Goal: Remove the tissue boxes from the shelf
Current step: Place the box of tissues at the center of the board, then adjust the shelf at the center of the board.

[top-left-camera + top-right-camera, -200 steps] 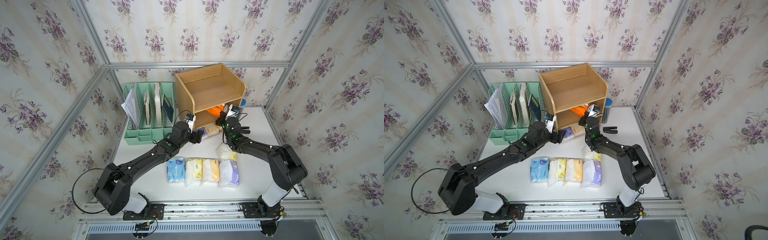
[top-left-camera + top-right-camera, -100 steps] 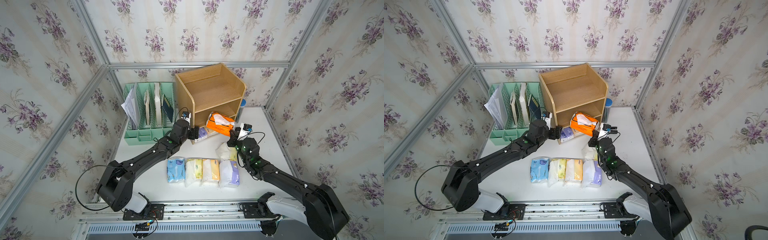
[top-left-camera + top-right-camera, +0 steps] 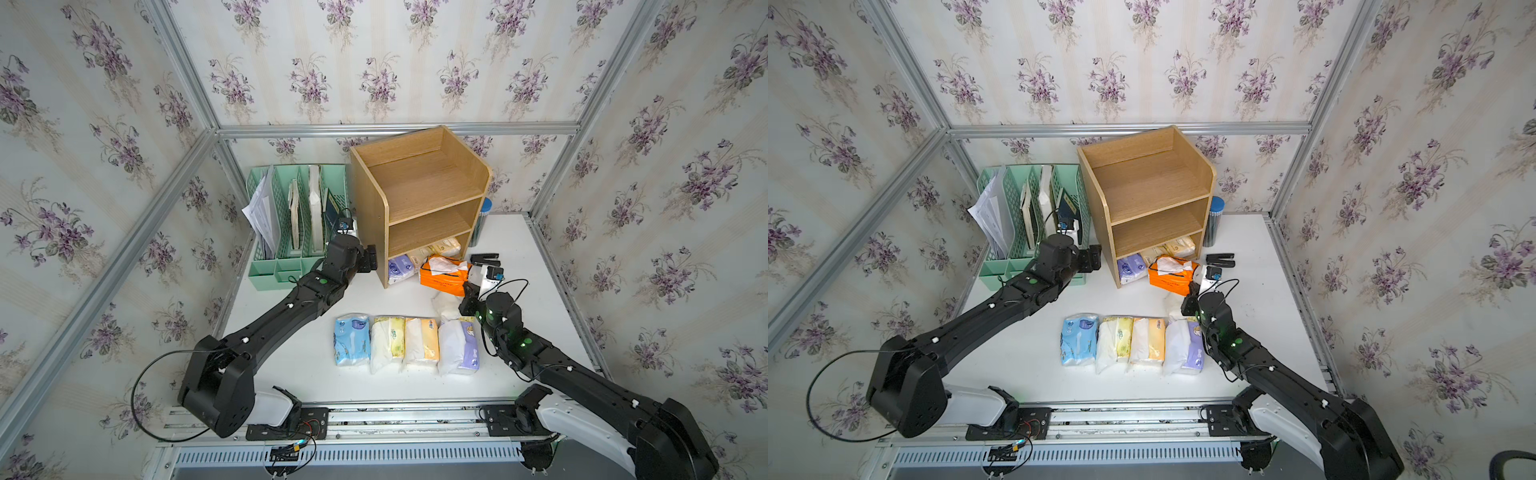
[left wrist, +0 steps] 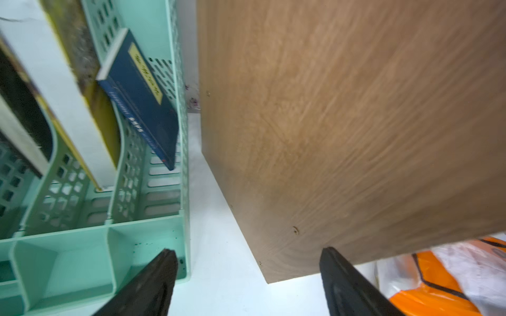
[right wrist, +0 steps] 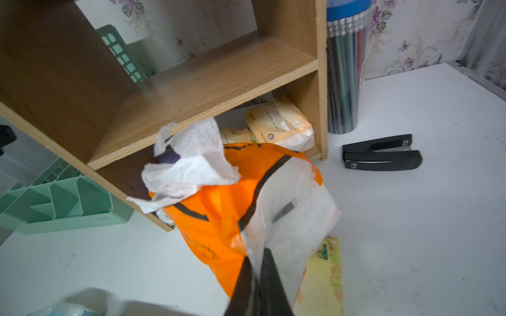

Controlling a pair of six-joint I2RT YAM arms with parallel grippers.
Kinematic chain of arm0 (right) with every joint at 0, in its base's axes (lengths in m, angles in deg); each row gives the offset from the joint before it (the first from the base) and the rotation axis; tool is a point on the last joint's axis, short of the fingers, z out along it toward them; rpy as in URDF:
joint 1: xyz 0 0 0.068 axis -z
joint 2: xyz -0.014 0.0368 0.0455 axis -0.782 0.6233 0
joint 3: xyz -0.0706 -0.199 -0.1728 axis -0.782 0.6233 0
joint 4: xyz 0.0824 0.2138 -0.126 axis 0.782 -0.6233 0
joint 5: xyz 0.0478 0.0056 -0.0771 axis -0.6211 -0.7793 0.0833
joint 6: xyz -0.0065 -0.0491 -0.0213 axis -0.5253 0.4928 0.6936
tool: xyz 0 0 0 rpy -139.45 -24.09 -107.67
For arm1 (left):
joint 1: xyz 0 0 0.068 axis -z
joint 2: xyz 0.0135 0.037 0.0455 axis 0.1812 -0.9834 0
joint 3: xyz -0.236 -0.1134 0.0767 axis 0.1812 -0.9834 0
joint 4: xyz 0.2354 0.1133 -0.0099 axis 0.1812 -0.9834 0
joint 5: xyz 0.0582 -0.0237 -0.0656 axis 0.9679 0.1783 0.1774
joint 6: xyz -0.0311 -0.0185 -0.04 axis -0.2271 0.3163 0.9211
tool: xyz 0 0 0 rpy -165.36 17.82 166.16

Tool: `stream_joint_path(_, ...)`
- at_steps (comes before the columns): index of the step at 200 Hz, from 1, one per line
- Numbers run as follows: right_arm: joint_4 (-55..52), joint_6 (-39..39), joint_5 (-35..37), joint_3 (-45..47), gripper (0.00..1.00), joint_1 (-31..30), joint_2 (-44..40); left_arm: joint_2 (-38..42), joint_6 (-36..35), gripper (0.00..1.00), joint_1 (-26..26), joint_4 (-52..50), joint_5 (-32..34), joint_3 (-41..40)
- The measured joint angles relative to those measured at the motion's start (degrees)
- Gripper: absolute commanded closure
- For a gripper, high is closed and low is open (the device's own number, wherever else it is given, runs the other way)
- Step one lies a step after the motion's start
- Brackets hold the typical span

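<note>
The wooden shelf (image 3: 419,195) (image 3: 1142,187) stands at the back of the table. Just in front of its bottom tier is an orange tissue pack (image 3: 442,272) (image 5: 213,219) with a loose white tissue sticking out. My right gripper (image 5: 257,262) (image 3: 467,297) is shut on its clear wrapper end. A purple pack (image 3: 400,268) and pale yellow packs (image 5: 279,123) lie in the bottom tier. My left gripper (image 4: 249,254) (image 3: 370,259) is open and holds nothing, beside the shelf's left side panel (image 4: 342,123).
Several packs lie in a row at the table's front, from blue (image 3: 352,338) to purple-white (image 3: 459,347), and a yellow one (image 5: 325,273) lies under my right gripper. The mint-green file rack (image 3: 291,216) is left of the shelf. A pencil canister (image 3: 482,220) and a black stapler (image 3: 484,258) are to its right.
My right gripper has pulled the orange pack out of the middle tier toward the table's front. My left gripper has drawn back from the shelf's front to beside its left panel.
</note>
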Motion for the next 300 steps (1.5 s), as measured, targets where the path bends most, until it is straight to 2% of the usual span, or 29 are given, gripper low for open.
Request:
stream_joint_path(83, -16.3, -5.0, 10.6, -4.0, 1.00, 12.9, -7.9, 4.5, -0.4, 0.13, -0.1, -1.4, -6.3, -1.1)
stream_joint_path(110, -20.5, -7.6, 11.4, -1.6, 1.00, 13.5, -8.6, 5.6, -0.9, 0.12, 0.2, -1.9, -8.0, -1.1)
stream_joint_path(148, -23.1, -11.9, 9.9, 1.1, 0.99, 13.8, -5.5, 7.8, -1.5, 0.12, 0.3, -4.1, -10.3, -1.0)
stream_joint_path(153, -23.2, -12.4, 9.8, 1.4, 0.97, 13.8, -4.9, 8.1, -1.5, 0.12, 0.4, -4.3, -10.6, -1.0)
stream_joint_path(184, -24.6, -15.1, 9.2, 1.2, 0.54, 13.7, -2.6, 10.1, -1.8, 0.11, 0.4, -4.5, -11.7, -1.1)
stream_joint_path(207, -26.7, -16.7, 8.1, -0.4, 0.36, 13.7, -3.1, 10.5, -1.9, 0.11, 0.4, -4.8, -12.0, -1.4)
stream_joint_path(233, -27.6, -17.0, 6.4, -4.2, 0.28, 13.7, -6.3, 10.3, -2.0, 0.11, 0.5, -5.0, -12.4, -1.5)
stream_joint_path(255, -27.7, -14.5, 5.1, -8.2, 0.29, 14.5, -6.7, 9.7, -2.0, 0.11, 0.9, -5.1, -12.9, -1.8)
stream_joint_path(274, -26.8, -11.4, 0.6, -12.5, 0.31, 21.1, -2.3, 8.7, -2.1, 0.10, 2.0, -5.1, -13.5, -1.9)
stream_joint_path(291, -25.5, -8.5, -7.2, -15.7, 0.32, 29.6, 5.4, 7.5, -2.1, 0.08, 3.5, -5.0, -13.8, -1.9)
stream_joint_path(300, -25.5, -7.1, -9.8, -17.2, 0.33, 31.8, 9.9, 6.7, -2.1, 0.07, 4.2, -4.8, -14.1, -1.9)
